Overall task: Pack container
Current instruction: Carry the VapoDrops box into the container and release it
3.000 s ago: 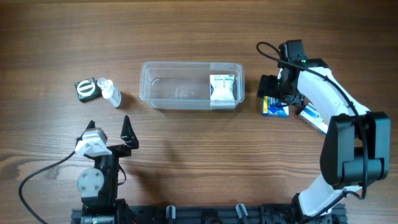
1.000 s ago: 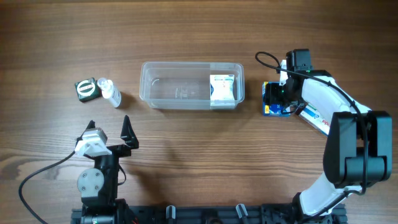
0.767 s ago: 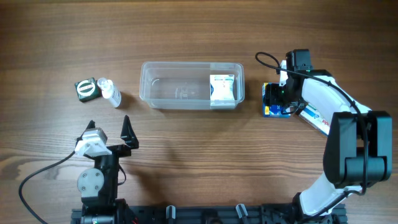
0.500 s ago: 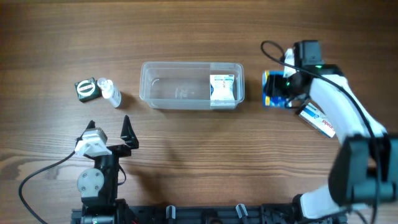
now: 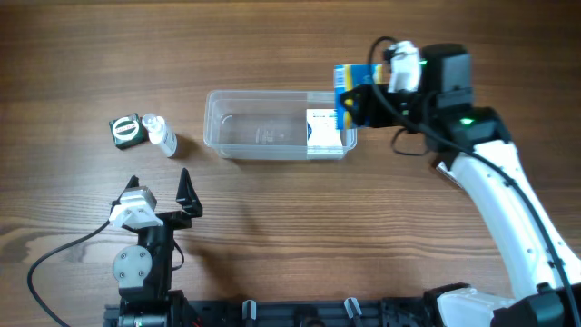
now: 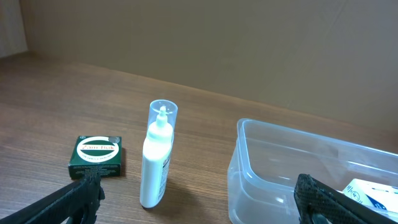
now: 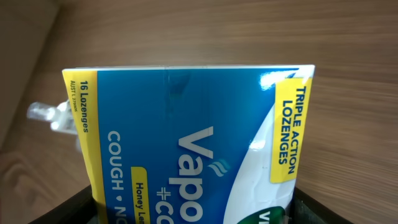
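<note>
The clear plastic container [image 5: 263, 127] lies at the table's middle back with a white-and-blue box [image 5: 325, 127] in its right end. It also shows in the left wrist view [image 6: 298, 168]. My right gripper [image 5: 361, 95] is shut on a blue-and-yellow lozenge carton [image 5: 349, 91] and holds it in the air over the container's right end. The carton [image 7: 186, 143] fills the right wrist view. My left gripper [image 5: 159, 189] is open and empty, near the table's front left, below a white bottle [image 5: 162, 136].
A dark green box [image 5: 126, 130] lies left of the white bottle; both show in the left wrist view, the box [image 6: 95, 157] lying flat and the bottle [image 6: 155, 155] standing upright. The right arm [image 5: 495, 191] spans the right side.
My right gripper closed on the blue-and-yellow carton, lifted it from the table right of the container, and carried it left over the container's right end. The left arm has not moved.
</note>
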